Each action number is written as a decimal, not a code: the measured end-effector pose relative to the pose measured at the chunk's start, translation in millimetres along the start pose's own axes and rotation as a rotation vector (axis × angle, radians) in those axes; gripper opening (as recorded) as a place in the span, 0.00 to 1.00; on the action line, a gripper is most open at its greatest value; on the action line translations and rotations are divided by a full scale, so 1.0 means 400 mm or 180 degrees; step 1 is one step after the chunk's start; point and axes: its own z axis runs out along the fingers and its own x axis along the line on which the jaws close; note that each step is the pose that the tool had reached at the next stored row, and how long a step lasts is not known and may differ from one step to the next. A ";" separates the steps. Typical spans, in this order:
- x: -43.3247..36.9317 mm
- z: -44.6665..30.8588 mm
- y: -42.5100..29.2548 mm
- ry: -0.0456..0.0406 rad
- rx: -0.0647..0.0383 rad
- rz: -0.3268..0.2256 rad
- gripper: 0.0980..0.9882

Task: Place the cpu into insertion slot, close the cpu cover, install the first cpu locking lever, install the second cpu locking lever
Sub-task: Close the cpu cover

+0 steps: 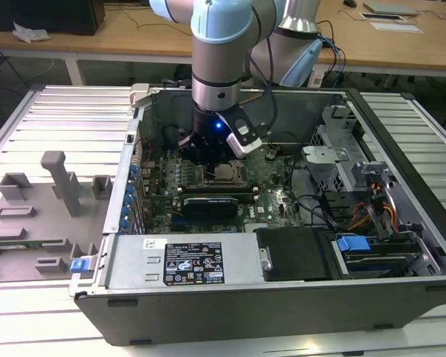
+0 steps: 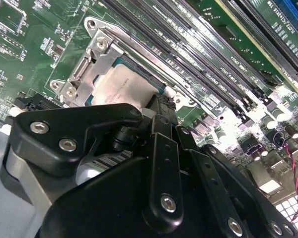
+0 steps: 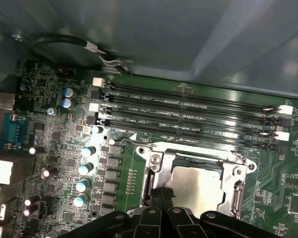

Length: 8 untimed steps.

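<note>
Pincer (image 3: 162,197) hangs low over the middle of the green circuit board inside the open computer case (image 1: 401,186), which stands on the slatted worktop (image 1: 52,119). Its tips look drawn narrow, with nothing seen between them. In the first wrist view they sit at the left edge of the cpu (image 3: 196,186), so the chip lies just to the right of them. Being square, it has no long axis; its sides run parallel to the memory slots. It lies flat, silvery face up, in the insertion slot (image 3: 198,161), whose dark rim shows along one side. The cpu cover (image 3: 237,186) frames it in grey metal, though I cannot tell whether it is fully down. By count: one arm, one pincer, one cpu, one insertion slot, one cover, four memory slots
</note>
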 end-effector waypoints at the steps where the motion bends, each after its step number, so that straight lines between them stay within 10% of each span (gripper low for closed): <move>1: 0.000 0.000 0.000 0.0000 0.0000 0.0000 0.01; 8: 0.000 -0.007 0.000 -0.0004 -0.0008 0.0101 0.01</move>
